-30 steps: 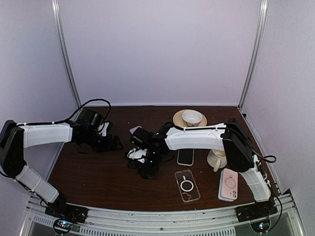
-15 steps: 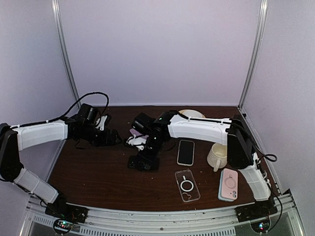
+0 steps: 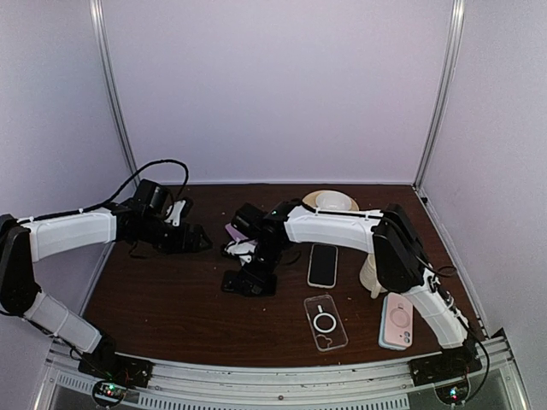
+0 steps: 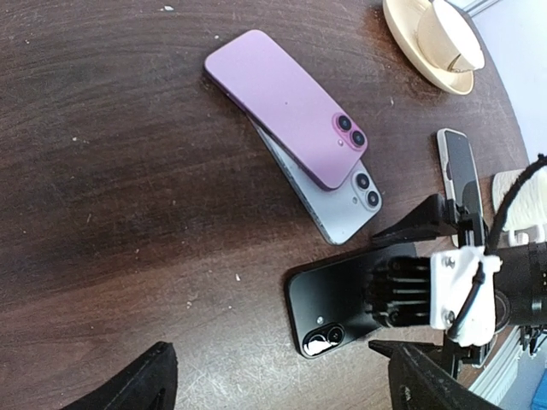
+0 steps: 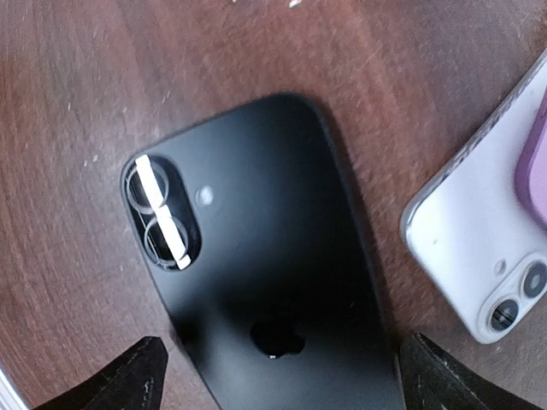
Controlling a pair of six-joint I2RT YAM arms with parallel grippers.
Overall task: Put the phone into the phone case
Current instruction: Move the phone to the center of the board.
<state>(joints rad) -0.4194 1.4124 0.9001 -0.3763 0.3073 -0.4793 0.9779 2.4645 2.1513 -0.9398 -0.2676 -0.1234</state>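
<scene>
Over the black phone (image 5: 273, 282), right fingers (image 5: 128, 380) wide apart, empty; left fingers (image 4: 137, 384) equally wide, empty

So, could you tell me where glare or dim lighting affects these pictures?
Right wrist view: the black phone is sharp, but white light strips glare across its camera lenses. Left wrist view: evenly lit, the purple phone crisp. Top view: evenly lit; the black phone is hidden by the right gripper, not by dim light.

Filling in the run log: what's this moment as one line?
right claw: open above black phone | left claw: open, empty | black phone: face down on table, outside clear case
</scene>
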